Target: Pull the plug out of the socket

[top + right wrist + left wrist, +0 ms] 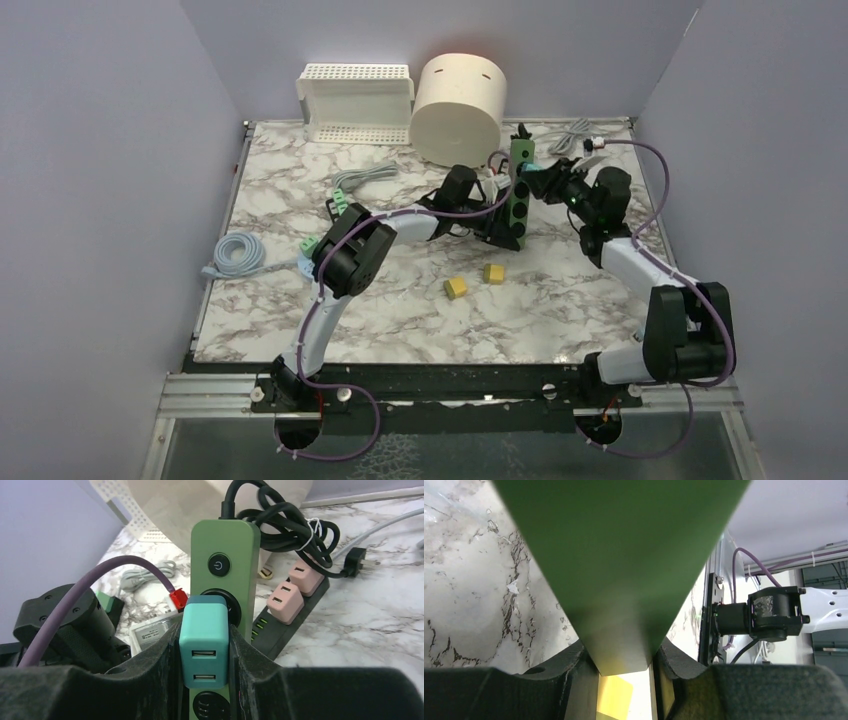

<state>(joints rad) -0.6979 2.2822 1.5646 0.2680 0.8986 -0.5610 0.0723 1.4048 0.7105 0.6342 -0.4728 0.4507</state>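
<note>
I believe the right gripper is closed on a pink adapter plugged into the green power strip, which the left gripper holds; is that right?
The adapter in the right gripper is teal, as the right wrist view shows. It is plugged into the green power strip, which the left gripper holds. The pink adapters sit on the black strip.

The marbled counter (290, 320) carries a coiled pale-blue cable (237, 252), two yellow blocks (456, 288), a white perforated basket (357, 102) and a white cylinder (458, 108).

I see both arms meet at the green power strip (518, 190), far on the worktop (300, 320): left fingers (496, 224) at its lower end, right fingers (546, 183) on the teal plug (529, 171). Two yellow blocks (456, 288) lie nearer.
</note>
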